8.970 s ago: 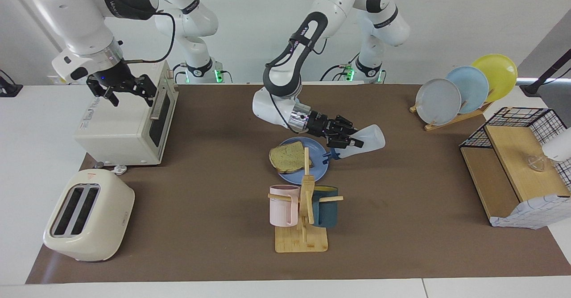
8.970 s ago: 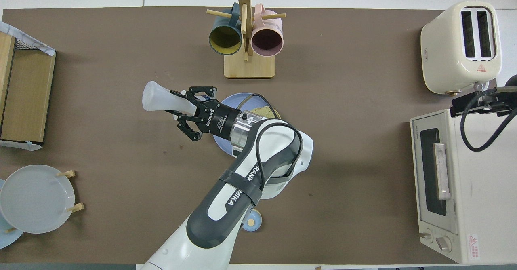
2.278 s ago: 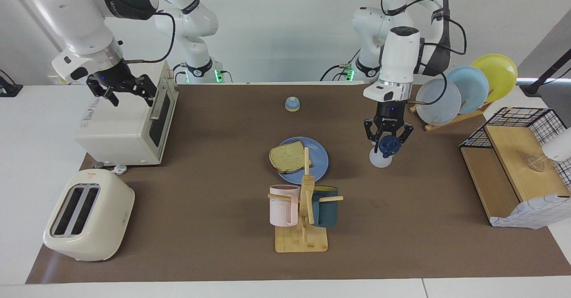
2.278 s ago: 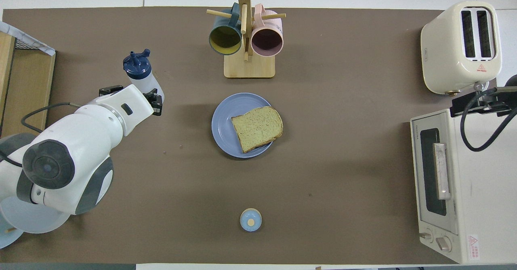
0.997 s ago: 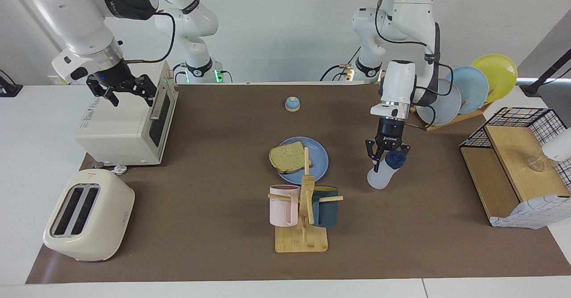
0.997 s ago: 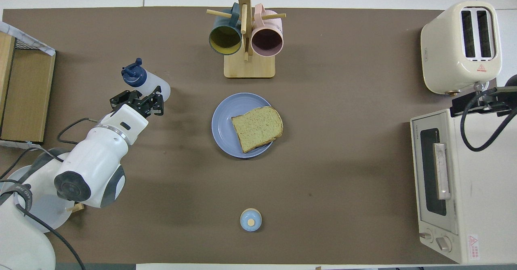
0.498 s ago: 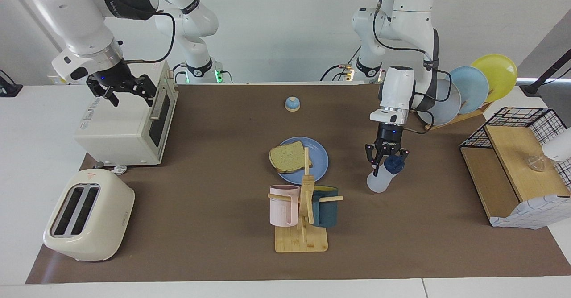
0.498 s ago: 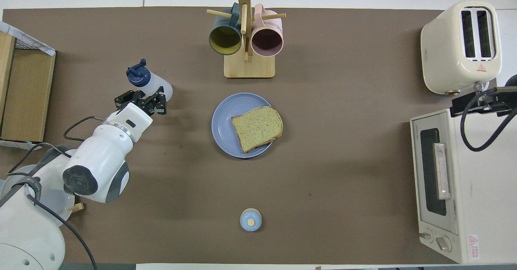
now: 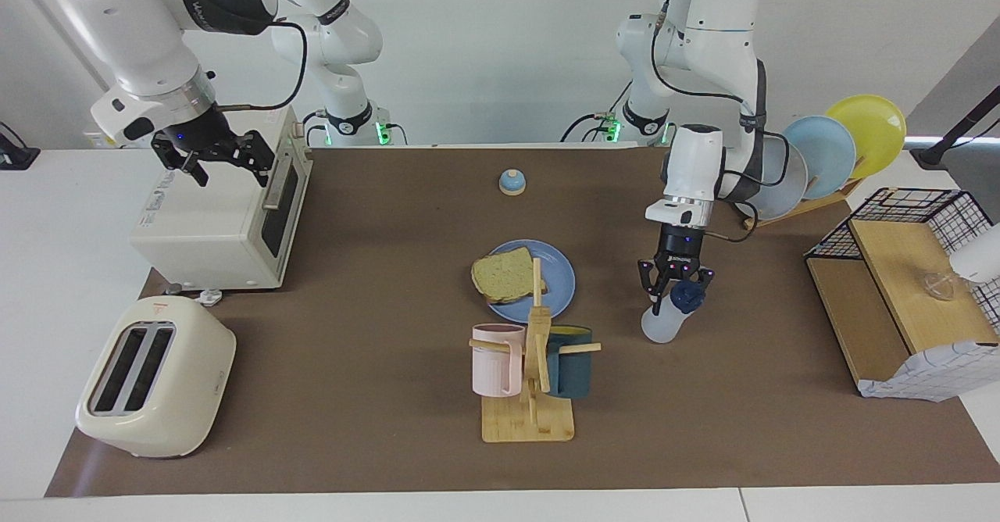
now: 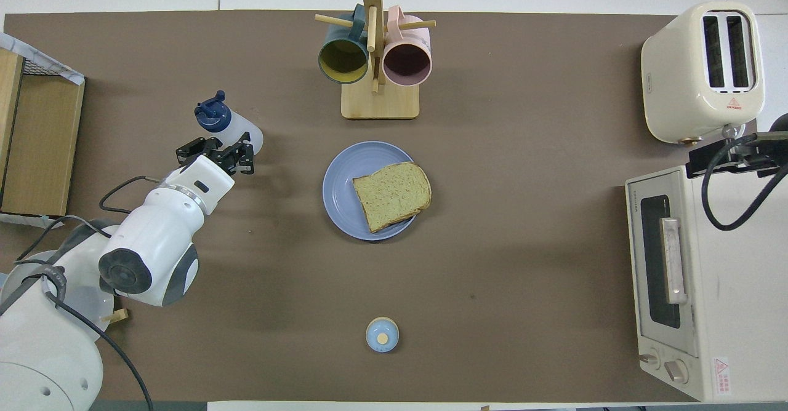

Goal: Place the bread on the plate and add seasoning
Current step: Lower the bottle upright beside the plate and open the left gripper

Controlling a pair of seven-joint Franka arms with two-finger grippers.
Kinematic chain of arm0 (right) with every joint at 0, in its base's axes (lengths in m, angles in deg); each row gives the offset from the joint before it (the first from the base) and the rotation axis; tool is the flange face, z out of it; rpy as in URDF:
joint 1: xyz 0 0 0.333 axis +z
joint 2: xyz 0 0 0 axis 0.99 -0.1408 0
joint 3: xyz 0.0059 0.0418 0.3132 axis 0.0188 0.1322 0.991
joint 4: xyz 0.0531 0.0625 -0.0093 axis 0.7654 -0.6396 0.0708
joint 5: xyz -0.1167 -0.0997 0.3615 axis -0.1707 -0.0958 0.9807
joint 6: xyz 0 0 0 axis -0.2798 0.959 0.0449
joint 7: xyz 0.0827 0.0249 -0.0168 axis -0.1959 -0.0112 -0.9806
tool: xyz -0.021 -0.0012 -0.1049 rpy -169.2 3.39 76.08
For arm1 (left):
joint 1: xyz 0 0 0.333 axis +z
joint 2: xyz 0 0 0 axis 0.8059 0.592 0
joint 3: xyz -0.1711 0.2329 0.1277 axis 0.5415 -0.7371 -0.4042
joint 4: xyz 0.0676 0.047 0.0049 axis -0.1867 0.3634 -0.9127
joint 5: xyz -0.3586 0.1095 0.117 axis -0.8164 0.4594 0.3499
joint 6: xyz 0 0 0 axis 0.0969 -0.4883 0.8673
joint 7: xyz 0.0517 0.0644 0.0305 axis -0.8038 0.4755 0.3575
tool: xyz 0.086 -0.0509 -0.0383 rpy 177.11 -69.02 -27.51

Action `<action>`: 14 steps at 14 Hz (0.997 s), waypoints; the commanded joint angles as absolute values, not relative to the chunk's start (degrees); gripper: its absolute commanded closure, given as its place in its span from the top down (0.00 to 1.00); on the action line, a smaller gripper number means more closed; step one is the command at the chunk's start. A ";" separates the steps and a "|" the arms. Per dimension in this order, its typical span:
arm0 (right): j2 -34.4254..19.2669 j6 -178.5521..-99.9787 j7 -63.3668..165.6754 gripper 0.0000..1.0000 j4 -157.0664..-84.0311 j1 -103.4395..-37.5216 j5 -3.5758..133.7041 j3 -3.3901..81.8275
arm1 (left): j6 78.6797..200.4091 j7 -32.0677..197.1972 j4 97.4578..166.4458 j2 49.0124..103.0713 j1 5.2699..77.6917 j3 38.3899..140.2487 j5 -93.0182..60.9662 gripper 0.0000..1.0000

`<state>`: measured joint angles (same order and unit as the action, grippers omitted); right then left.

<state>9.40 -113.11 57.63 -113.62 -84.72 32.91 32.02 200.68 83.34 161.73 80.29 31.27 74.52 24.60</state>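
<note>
Red warning triangle on toaster (image 9: 154,377), warning sticker on oven (image 10: 719,368), other print illegible

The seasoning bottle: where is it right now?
The seasoning bottle is in the left gripper, low over the mat toward the left arm's end, beside the plate.

White wall (image 9: 484,45), brown-covered table (image 9: 375,287).

Nine seconds back the left gripper (image 9: 676,287) held the seasoning bottle (image 9: 666,317) tipped over the plate's (image 9: 561,270) three o'clock edge in the facing view. It has since swung it toward the left arm's end and lowered it. The bottle now meets the mat, tilted, still clamped at its neck.
</note>
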 commanded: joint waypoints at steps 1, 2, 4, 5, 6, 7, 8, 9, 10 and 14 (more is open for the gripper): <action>9.87 -113.34 56.25 1.00 -114.36 -85.16 32.54 32.28 | 201.99 82.15 161.27 81.19 32.43 74.78 24.58 0.25; 9.87 -113.34 56.17 1.00 -114.36 -85.16 32.54 32.28 | 201.99 81.98 161.36 81.10 32.43 74.78 24.58 0.42; 9.87 -113.34 56.17 1.00 -114.36 -85.16 32.54 32.28 | 201.90 82.06 161.44 81.10 32.60 74.78 24.58 0.59; 9.87 -113.34 56.25 1.00 -114.36 -85.16 32.54 32.28 | 201.99 82.06 161.44 81.10 32.60 74.78 24.58 0.68; 9.87 -113.34 56.25 1.00 -114.36 -85.16 32.54 32.28 | 201.99 82.06 161.36 81.10 32.60 74.78 24.58 0.69; 9.87 -113.34 56.25 1.00 -114.36 -85.16 32.54 32.28 | 201.99 82.06 161.44 81.10 32.60 74.78 24.58 0.72; 9.87 -113.34 56.17 1.00 -114.36 -85.16 32.54 32.28 | 201.99 82.06 161.44 81.10 32.60 74.78 24.58 0.80; 9.87 -113.34 56.16 1.00 -114.36 -85.16 32.54 32.28 | 201.90 82.06 161.44 81.01 32.60 74.78 24.58 0.93; 9.87 -113.34 56.16 1.00 -114.36 -85.16 32.54 32.28 | 201.99 82.06 161.53 81.01 32.60 74.78 24.58 0.99; 9.87 -113.34 56.25 1.00 -114.36 -85.16 32.54 32.28 | 201.99 82.06 162.76 80.66 32.52 74.78 24.58 1.00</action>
